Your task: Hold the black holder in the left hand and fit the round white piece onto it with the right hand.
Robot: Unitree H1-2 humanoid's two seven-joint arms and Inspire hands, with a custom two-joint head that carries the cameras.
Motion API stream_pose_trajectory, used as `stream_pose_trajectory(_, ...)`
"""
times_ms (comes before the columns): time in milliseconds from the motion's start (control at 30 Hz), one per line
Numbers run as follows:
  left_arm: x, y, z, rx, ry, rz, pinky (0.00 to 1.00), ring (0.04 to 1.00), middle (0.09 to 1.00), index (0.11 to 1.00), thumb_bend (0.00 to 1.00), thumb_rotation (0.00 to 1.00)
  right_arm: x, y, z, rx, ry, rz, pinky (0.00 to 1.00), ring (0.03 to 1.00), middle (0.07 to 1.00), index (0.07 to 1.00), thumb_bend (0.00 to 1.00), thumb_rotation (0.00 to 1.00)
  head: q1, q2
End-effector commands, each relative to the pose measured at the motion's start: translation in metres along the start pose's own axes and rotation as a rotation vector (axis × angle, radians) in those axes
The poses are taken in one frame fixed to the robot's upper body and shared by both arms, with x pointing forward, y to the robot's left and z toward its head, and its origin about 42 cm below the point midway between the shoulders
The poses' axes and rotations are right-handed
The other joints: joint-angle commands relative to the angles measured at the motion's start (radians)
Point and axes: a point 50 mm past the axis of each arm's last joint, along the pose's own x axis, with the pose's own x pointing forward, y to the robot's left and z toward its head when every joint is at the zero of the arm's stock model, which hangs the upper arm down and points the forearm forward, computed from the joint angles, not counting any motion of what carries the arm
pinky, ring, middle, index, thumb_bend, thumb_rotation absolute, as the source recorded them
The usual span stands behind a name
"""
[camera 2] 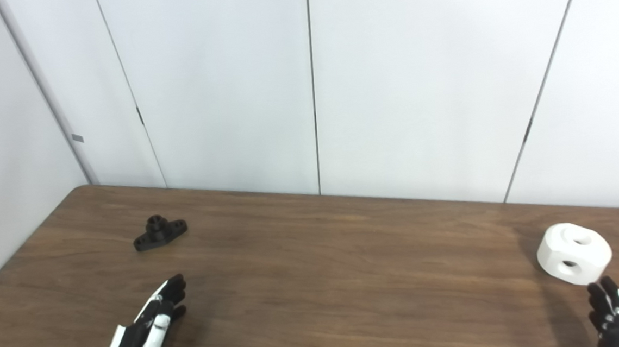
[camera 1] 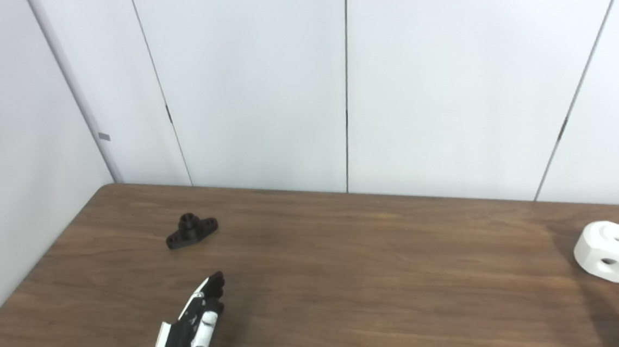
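White wall panels (camera 1: pixel 249 85) stand behind a brown wooden table (camera 1: pixel 349 279) that bears two parts, with a hand near each.

The black holder (camera 1: pixel 191 230) lies flat on the table's far left part, its short round post pointing up from a base with a lug at each end, and nothing touches it. The round white piece (camera 2: pixel 574 253) sits well apart from it at the table's right side, a hole in its top face and another in its side wall. The left hand (camera 1: pixel 190 331) comes in at the bottom edge nearer the robot than the holder, its fingers straight and close together, grasping nothing. The right hand (camera 2: pixel 613 315) shows only dark fingertips just beside the white piece, apart from it; they are spread and hold nothing.
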Motion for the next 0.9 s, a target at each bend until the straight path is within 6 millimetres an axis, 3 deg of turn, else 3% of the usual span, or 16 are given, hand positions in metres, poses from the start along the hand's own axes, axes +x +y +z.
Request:
stream_pose_trajectory(0,0.0,-0.005,0.009,0.009,-0.041,0.042,0.87,0.905,0.911,0.894,0.52,0.65,-0.022,-0.004,-0.021,0.038,0.096,-0.013,1.0,0.989,0.97,0.99,0.58,0.97,0.001,0.002)
stream_pose_trajectory(167,0.007,0.01,0.031,0.218,-0.076,0.065,0.82,0.848,0.879,0.881,0.6,0.56,-0.024,-0.007,-0.021,0.05,0.085,-0.001,1.0,0.995,0.982,0.997,0.55,0.96,0.005,0.006)
stream_pose_trajectory(233,0.016,0.02,0.042,0.233,-0.101,0.078,0.84,0.844,0.876,0.879,0.65,0.44,-0.024,-0.006,-0.021,0.063,0.079,-0.003,1.0,0.99,0.974,0.992,0.55,0.95,0.008,0.008)
stream_pose_trajectory(400,0.042,0.044,0.068,0.294,-0.128,0.113,0.83,0.869,0.893,0.879,0.76,0.29,-0.023,-0.004,-0.019,0.081,0.07,0.005,1.0,0.994,0.979,0.998,0.54,0.95,0.014,0.018)
stream_pose_trajectory(600,0.073,0.064,0.093,0.53,-0.129,0.174,0.83,0.902,0.918,0.88,0.81,0.26,-0.025,-0.001,-0.016,0.082,0.078,0.002,1.0,0.985,0.971,0.994,0.56,0.94,0.015,0.023)
stream_pose_trajectory(867,0.108,0.082,0.104,0.727,-0.135,0.233,0.81,0.884,0.896,0.845,0.84,0.23,-0.026,0.0,-0.015,0.09,0.082,0.005,1.0,0.993,0.968,0.99,0.58,0.92,0.019,0.026)
